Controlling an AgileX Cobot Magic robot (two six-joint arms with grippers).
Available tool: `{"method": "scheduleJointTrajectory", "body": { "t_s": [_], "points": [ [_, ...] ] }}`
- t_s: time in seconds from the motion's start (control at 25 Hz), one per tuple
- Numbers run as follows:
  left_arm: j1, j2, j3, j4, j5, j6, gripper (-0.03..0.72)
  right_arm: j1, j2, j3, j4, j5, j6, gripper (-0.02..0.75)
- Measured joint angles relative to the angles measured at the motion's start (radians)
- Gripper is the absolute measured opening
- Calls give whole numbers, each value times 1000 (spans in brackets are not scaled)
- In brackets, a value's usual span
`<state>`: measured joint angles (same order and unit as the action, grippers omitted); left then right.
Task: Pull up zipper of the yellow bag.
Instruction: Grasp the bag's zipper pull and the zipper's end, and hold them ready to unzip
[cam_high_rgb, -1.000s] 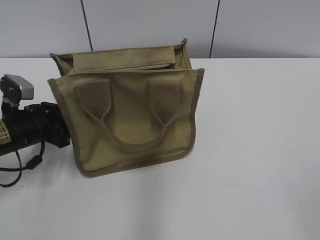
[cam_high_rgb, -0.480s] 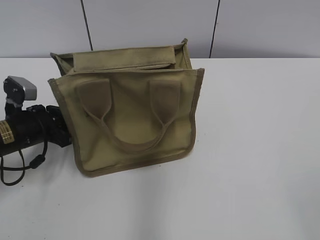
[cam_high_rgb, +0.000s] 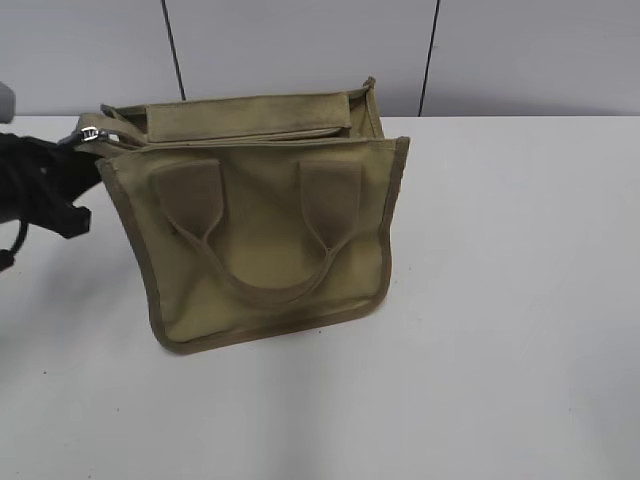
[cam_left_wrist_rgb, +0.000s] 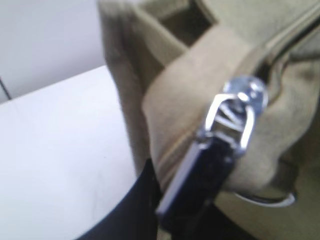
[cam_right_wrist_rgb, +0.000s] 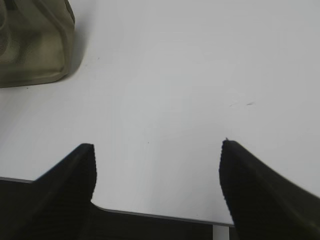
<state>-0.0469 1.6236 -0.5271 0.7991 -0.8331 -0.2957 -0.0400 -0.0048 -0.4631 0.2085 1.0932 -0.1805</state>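
Observation:
The yellow bag (cam_high_rgb: 265, 225) stands on the white table, front panel and two looped handles facing me. Its zipper runs along the top edge, and the silver pull tab (cam_high_rgb: 91, 132) sits at the top left corner. My left gripper (cam_high_rgb: 70, 165) is at that corner. In the left wrist view its dark jaws (cam_left_wrist_rgb: 187, 187) are closed on the lower end of the pull tab (cam_left_wrist_rgb: 235, 112) and the khaki tape. My right gripper (cam_right_wrist_rgb: 157, 162) is open and empty above bare table, out of the exterior view. A bag corner (cam_right_wrist_rgb: 35, 45) lies far from it.
The white table (cam_high_rgb: 500, 300) stretches to the right and front of the bag. A grey panelled wall (cam_high_rgb: 300, 50) stands behind. The table's near edge (cam_right_wrist_rgb: 160, 216) shows under the right gripper.
My left arm has risen from beside the bag's lower left side to its top left corner. The silver pull tab now shows there, pulled out leftward.

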Motion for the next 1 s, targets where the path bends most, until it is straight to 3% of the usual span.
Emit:
{"method": "scheduleJointTrajectory", "body": {
  "t_s": [0.28, 0.56, 0.76, 1.0],
  "points": [
    [0, -262, -1, 51, 218, -46, 6, 0, 0, 0, 1, 0, 0, 585],
    [0, -295, -74, 181, 273, -191, 6, 8, 47, -40, 25, -17, 34, 571],
    [0, -293, -111, 218, 273, -246, 6, 9, 217, -87, 132, -171, 20, 564],
    [0, -293, -111, 227, 273, -267, 6, 10, 556, -168, 289, -274, -192, 563]
  ]
}}
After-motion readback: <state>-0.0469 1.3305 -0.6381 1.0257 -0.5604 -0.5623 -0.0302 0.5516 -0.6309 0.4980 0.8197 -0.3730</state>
